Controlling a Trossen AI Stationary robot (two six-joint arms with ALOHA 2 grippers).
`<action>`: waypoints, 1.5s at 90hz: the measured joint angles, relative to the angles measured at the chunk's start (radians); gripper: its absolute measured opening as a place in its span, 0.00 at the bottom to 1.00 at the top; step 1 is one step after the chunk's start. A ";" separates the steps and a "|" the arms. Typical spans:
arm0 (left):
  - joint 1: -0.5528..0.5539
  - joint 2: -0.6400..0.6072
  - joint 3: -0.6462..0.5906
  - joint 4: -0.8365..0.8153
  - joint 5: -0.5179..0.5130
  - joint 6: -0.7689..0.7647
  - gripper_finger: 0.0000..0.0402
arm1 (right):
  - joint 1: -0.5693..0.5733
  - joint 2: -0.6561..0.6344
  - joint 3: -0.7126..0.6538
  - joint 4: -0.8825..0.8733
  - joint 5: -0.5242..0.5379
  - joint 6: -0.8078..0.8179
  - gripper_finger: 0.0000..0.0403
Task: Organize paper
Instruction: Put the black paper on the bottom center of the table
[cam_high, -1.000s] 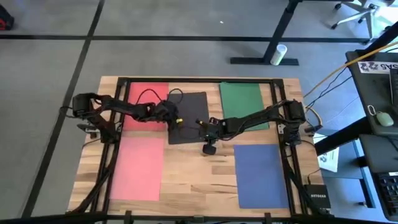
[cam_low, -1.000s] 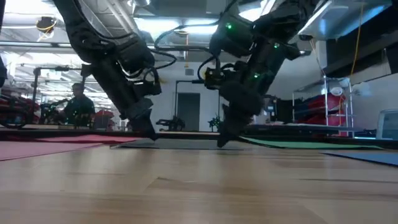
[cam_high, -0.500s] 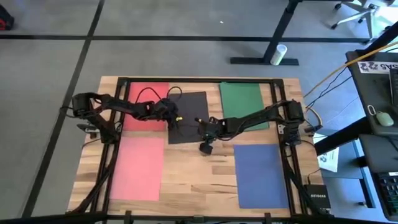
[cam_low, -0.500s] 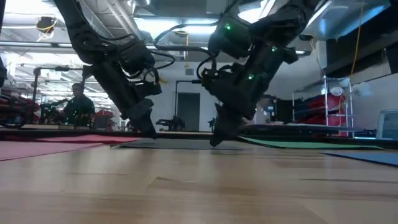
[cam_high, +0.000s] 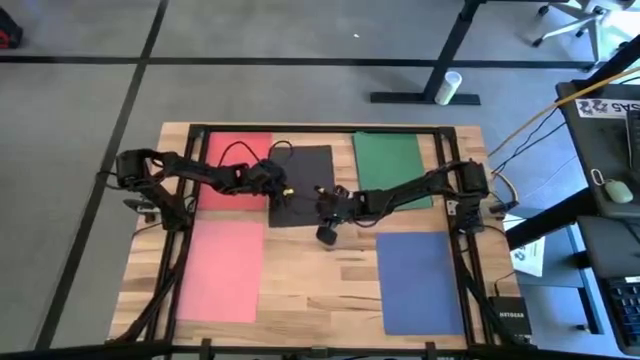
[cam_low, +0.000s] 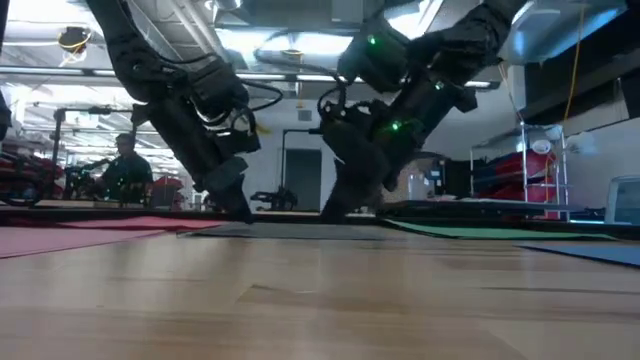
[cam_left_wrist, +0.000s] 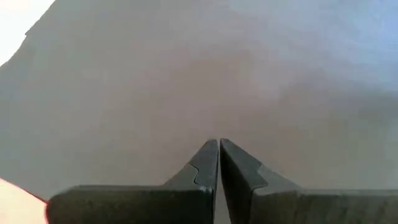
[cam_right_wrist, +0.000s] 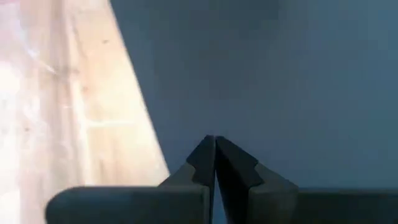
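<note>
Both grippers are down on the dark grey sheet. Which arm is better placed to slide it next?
Probably the right. Its gripper presses, jaws shut, near the grey sheet's lower edge by bare table, with room to drag. The left gripper, also shut, sits well in from the edge beside the red sheet.

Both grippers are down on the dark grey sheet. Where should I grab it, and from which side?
The dark grey sheet lies flat on the table, so nothing stands up to pinch. Probably best is its near edge, over bare wood: come in low from the near side, by the right gripper. The left gripper presses well in from its left edge.
</note>
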 joint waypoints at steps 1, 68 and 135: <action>0.000 0.001 0.000 0.001 0.000 0.000 0.00 | 0.000 0.000 0.001 0.000 0.001 -0.005 0.00; -0.056 0.066 0.009 0.051 -0.003 0.019 0.00 | -0.204 0.000 0.011 -0.001 0.090 -0.218 0.00; -0.167 -0.013 0.054 0.055 0.003 0.053 0.00 | -0.210 -0.028 0.001 -0.069 0.034 -0.220 0.00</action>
